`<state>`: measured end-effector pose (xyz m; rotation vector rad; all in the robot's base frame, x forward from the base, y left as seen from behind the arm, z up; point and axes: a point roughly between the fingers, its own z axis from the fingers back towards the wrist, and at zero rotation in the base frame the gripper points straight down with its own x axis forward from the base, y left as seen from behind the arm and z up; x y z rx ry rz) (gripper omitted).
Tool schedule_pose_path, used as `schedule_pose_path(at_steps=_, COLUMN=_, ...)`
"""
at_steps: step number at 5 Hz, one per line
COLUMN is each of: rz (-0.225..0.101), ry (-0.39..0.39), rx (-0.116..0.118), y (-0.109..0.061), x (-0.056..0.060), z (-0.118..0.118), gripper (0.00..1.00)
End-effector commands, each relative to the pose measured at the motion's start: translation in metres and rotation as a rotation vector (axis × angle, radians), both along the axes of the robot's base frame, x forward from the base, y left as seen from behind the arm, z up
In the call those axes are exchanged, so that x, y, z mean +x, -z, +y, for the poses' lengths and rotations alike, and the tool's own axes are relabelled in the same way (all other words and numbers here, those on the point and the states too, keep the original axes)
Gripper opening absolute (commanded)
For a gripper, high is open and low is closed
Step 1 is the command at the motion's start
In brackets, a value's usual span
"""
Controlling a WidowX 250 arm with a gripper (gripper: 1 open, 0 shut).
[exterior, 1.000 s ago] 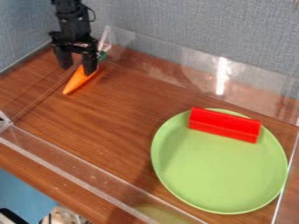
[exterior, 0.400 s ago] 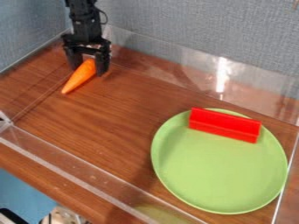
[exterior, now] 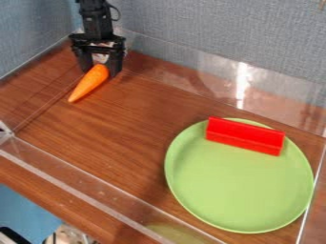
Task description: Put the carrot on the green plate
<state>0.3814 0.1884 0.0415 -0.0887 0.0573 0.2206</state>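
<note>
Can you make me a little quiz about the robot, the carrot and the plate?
1. True or false: the carrot lies on the green plate.
2. What sits on the plate? A) red block B) spoon C) cup
3. Is the gripper open or shut?

Key: 1 false, it lies on the wooden table. 2 A, the red block. 3 open, straddling the carrot's thick end.

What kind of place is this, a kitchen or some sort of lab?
Probably a robot test bench, not a kitchen: a wooden table fenced by clear plastic walls, with a toy carrot and a green plate.
</note>
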Motion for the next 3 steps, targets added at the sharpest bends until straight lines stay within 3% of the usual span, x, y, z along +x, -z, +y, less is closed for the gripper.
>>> schedule_pose_path(at_steps=1, rz=-0.058, ry=-0.026, rx=0.014, y=-0.017, x=0.002, z=0.006, gripper=1.00)
schedule_pose_path(at_steps=2, rz=-0.050, ry=-0.047, rx=-0.004, y=-0.008, x=-0.005, z=0.009, gripper=1.00)
schedule_pose_path(at_steps=3, rz=-0.045, ry=-0.076, rx=-0.016, y=0.000, x=-0.010, z=0.012, gripper=0.00)
